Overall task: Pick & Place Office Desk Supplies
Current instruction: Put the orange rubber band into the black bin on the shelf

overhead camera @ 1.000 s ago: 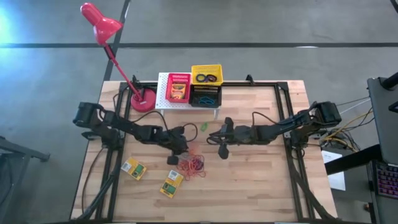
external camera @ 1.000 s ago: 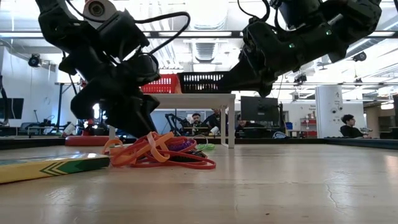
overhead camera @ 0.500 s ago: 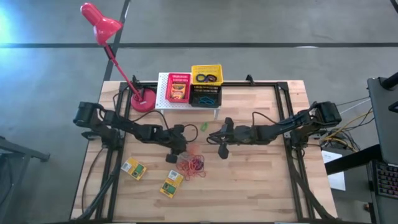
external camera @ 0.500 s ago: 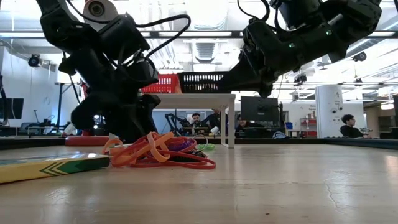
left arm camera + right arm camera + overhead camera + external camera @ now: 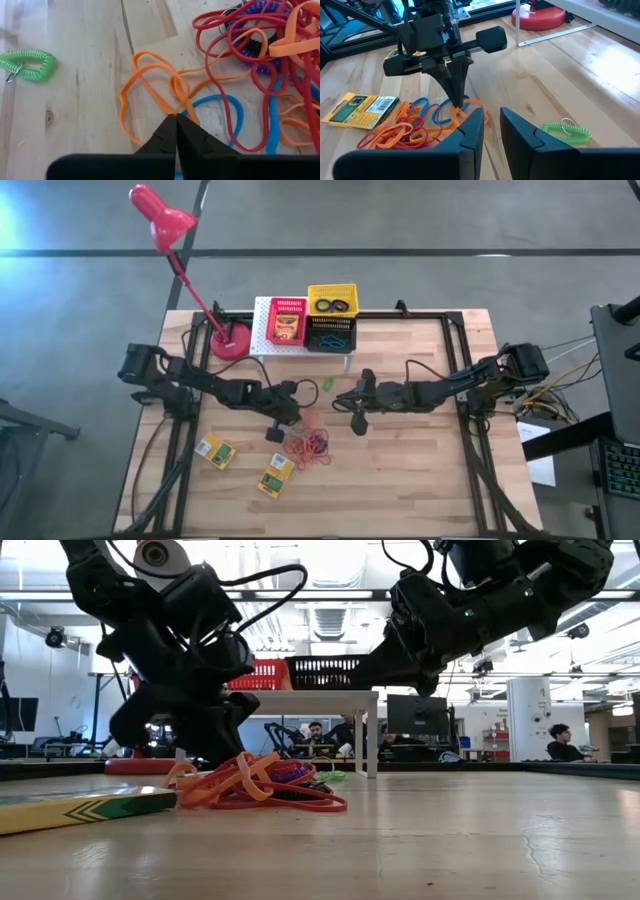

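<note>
There are two flat yellow-and-green boxes (image 5: 215, 450) on the wooden tabletop (image 5: 420, 480). One lies near the front left and the other box (image 5: 276, 476) lies just beside it, closer to the middle. Both lie flat and a bit crooked. The writing on them is too small to read.

One heap of rubber bands (image 5: 310, 444) sits near the middle of the tabletop. The bands are orange, red and blue, all tangled, with a purple coil ring (image 5: 260, 35) among them. One green coil ring (image 5: 29, 64) lies alone, apart from the heap.

Three small baskets stand on the white rack (image 5: 262, 330) at the back: a red basket (image 5: 287, 320), a yellow basket (image 5: 332, 299) and a black basket (image 5: 331, 338). One red desk lamp (image 5: 160, 215) stands beside the rack.

The left end effector (image 5: 176, 131) is pinched closed on an orange rubber band (image 5: 155, 95) at the edge of the heap. The right end effector (image 5: 491, 125) hangs near the heap with its fingers a little apart, holding nothing.
</note>
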You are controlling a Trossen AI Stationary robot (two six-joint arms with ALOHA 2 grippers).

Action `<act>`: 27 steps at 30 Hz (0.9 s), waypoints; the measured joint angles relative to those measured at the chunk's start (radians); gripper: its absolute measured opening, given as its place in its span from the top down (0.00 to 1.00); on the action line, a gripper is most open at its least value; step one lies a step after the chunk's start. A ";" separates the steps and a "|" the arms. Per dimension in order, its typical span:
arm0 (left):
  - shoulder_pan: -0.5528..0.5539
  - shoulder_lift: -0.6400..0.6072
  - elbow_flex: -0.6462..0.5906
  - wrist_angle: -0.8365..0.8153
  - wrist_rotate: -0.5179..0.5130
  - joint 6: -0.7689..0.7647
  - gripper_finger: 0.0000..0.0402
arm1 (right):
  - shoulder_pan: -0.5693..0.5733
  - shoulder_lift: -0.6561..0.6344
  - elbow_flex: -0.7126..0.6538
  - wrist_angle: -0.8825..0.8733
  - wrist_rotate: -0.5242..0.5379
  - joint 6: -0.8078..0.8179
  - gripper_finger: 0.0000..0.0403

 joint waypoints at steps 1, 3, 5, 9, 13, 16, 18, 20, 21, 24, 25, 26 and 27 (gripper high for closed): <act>0.000 0.000 0.000 0.002 0.000 0.000 0.99 | 0.000 0.000 0.000 0.000 0.000 0.000 0.85; 0.000 -0.002 0.004 0.004 0.000 -0.012 0.99 | 0.000 0.000 0.000 0.000 0.000 0.000 0.84; 0.000 -0.019 0.018 0.001 0.000 -0.042 0.99 | 0.000 0.000 0.000 0.000 0.000 0.000 0.84; -0.001 -0.103 0.044 -0.001 0.000 -0.094 1.00 | 0.000 0.000 0.000 -0.001 0.000 0.000 0.84; -0.001 -0.235 0.053 -0.021 0.000 -0.103 1.00 | 0.000 0.000 0.000 -0.003 0.000 -0.003 0.84; 0.001 -0.350 0.055 -0.050 -0.021 -0.110 1.00 | -0.001 0.000 0.000 -0.003 0.018 -0.007 0.84; 0.006 -0.426 0.055 -0.046 -0.088 -0.143 1.00 | -0.001 0.000 0.000 -0.003 0.045 -0.008 0.84; 0.027 -0.488 0.059 -0.046 -0.168 -0.185 1.00 | -0.003 0.000 0.000 -0.003 0.060 -0.009 0.84; 0.046 -0.510 0.064 -0.049 -0.198 -0.198 1.00 | -0.003 0.000 0.000 -0.003 0.072 -0.011 0.84; 0.128 -0.540 0.094 -0.052 -0.218 -0.212 1.00 | -0.003 0.000 0.000 -0.002 0.109 -0.011 0.85; 0.162 -0.540 0.108 -0.054 -0.212 -0.211 1.00 | -0.003 0.000 0.000 -0.002 0.113 -0.011 0.85; 0.198 -0.533 0.119 -0.059 -0.205 -0.207 1.00 | -0.003 0.000 0.000 -0.002 0.114 -0.011 0.85; 0.235 -0.522 0.130 -0.063 -0.203 -0.196 1.00 | -0.003 0.000 -0.001 -0.002 0.118 -0.011 0.85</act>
